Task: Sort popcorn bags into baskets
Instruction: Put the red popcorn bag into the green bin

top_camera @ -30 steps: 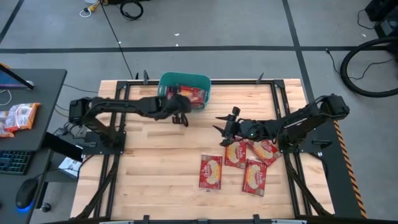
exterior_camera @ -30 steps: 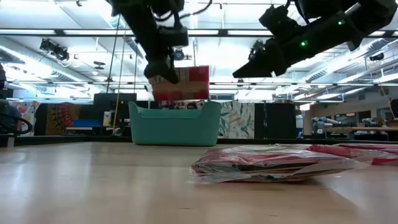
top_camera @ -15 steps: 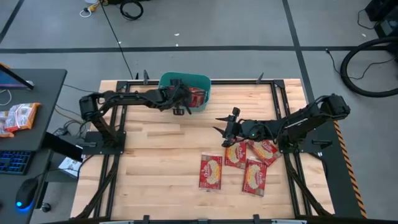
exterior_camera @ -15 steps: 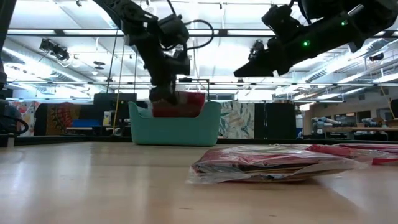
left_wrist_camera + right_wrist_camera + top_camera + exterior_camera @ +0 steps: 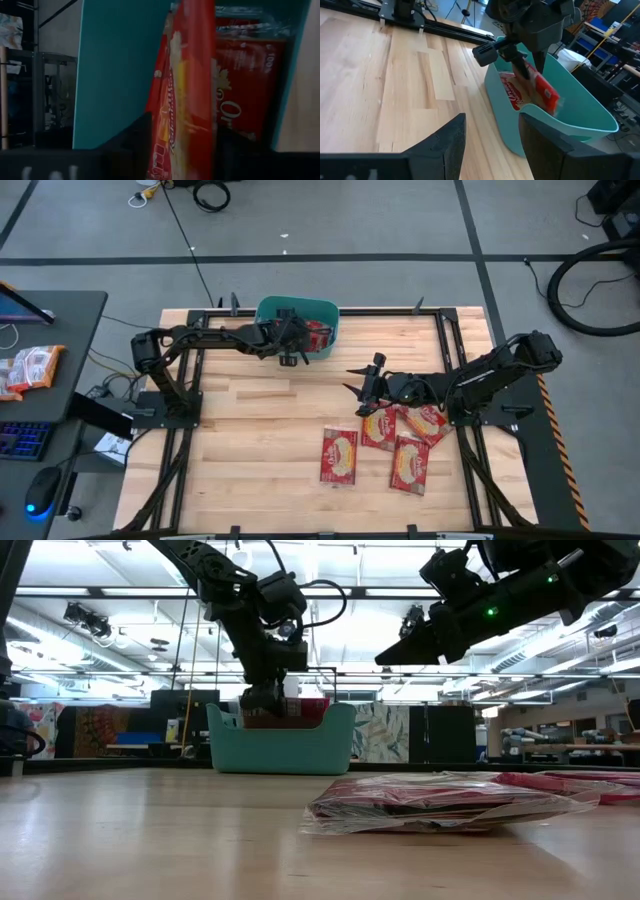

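Wooden counter (image 5: 250,440), teal basket (image 5: 270,311) at its far edge, left end effector (image 5: 291,346) inside it, grip on the upright popcorn bag (image 5: 187,90) unclear, right end effector (image 5: 356,388) spread mid-counter above four loose bags (image 5: 338,455).

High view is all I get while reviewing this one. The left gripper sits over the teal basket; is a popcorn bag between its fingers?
Observer: Yes. In the left wrist view a red popcorn bag stands on edge between that left gripper's fingers, inside the basket.
Operator: Anything already in there?
Observer: Another red bag lies against the basket's wall behind it.
Operator: And the right gripper?
Observer: The right gripper hangs open and empty above the table, beside the loose bags.
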You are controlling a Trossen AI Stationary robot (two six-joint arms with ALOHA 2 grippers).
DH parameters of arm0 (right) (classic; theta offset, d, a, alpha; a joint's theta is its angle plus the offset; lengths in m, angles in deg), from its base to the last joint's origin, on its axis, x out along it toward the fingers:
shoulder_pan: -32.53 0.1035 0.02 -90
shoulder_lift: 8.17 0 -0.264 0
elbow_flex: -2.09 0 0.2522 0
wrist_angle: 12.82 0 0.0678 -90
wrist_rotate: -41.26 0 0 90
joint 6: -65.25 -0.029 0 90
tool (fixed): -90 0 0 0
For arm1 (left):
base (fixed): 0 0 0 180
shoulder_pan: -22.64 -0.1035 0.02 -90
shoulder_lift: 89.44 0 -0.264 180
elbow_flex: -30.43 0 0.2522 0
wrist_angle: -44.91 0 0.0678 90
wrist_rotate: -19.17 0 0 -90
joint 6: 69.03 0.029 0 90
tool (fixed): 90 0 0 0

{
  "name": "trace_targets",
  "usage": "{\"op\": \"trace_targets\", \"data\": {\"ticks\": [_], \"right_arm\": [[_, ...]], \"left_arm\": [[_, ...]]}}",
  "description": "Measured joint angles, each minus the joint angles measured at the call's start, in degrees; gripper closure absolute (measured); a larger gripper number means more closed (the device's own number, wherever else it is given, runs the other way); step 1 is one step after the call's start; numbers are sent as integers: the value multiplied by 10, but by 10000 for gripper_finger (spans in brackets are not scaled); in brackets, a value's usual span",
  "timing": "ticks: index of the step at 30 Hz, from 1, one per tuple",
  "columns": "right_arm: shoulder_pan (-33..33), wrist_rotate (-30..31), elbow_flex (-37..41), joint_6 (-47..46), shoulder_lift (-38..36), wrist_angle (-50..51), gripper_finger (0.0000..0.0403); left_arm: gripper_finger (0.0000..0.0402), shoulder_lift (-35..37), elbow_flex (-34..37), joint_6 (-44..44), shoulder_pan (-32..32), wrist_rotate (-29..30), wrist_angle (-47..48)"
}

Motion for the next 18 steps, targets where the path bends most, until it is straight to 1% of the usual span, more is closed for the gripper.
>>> {"op": "trace_targets", "data": {"ticks": [3,5,7,9,11,18], "right_arm": [[0,0,0,0,0,0,216],[0,0,0,-1,0,0,216],[0,0,0,-2,0,0,216],[0,0,0,-2,0,0,216],[0,-1,0,-2,0,-1,216],[0,-11,0,-6,0,-5,216]], "left_arm": [[222,0,0,-6,4,0,4],[208,0,-1,-11,6,-1,12],[201,5,-7,-36,6,-29,40],[199,7,-17,-67,1,-79,58],[199,9,-24,-89,-7,-99,82],[217,9,-33,-115,-32,-52,93]]}}
